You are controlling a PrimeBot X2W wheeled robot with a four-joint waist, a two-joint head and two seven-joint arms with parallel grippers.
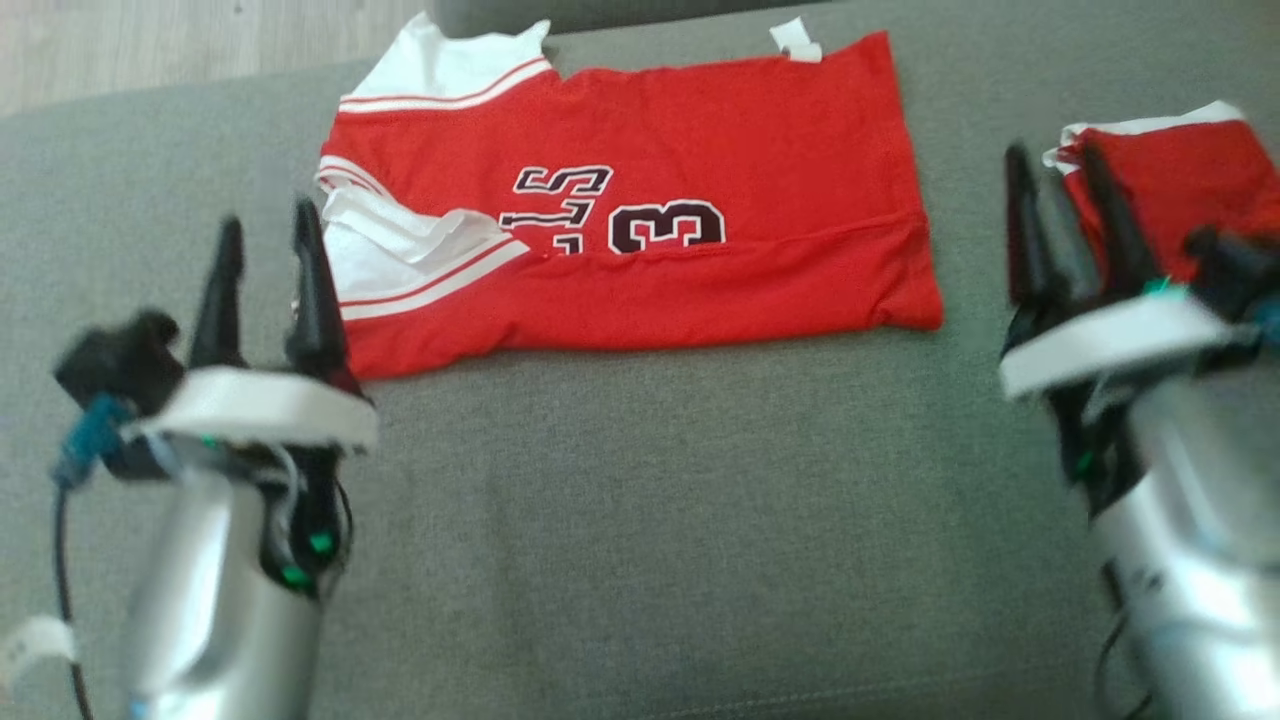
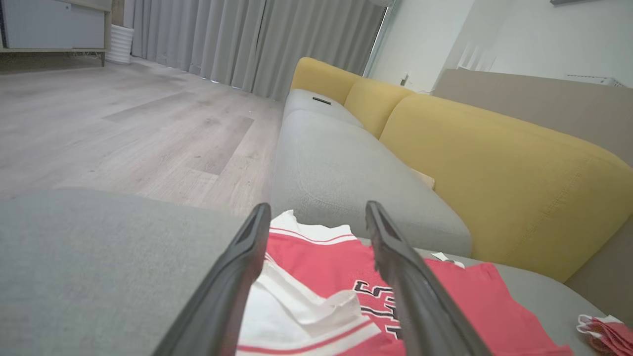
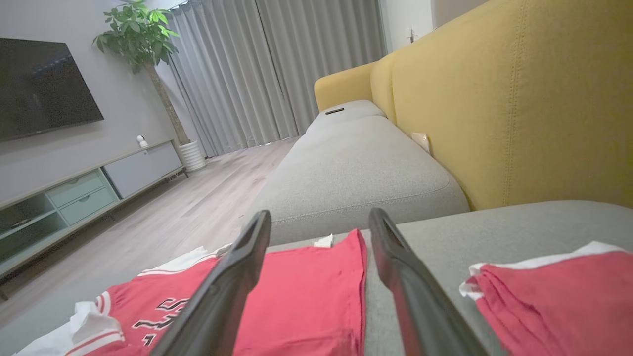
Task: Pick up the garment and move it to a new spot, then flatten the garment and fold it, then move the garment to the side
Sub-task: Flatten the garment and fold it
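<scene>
The garment (image 1: pixel 640 210) is a red jersey with white trim and black numbers, lying folded lengthwise on the grey cushion (image 1: pixel 640 500). My left gripper (image 1: pixel 268 235) is open, raised beside the jersey's white sleeve end with nothing between its fingers. In the left wrist view the garment (image 2: pixel 321 267) lies below the open left gripper (image 2: pixel 316 217). My right gripper (image 1: pixel 1055 170) is open and empty, off the jersey's right edge. The right wrist view shows the garment (image 3: pixel 306 296) under the open right gripper (image 3: pixel 319 222).
A second folded red garment (image 1: pixel 1180 180) lies at the right, behind my right gripper, also seen as the red pile (image 3: pixel 559 296). Yellow sofa backrests (image 3: pixel 494 99) line one side. Wooden floor (image 2: pixel 123 128) lies beyond the cushion's far edge.
</scene>
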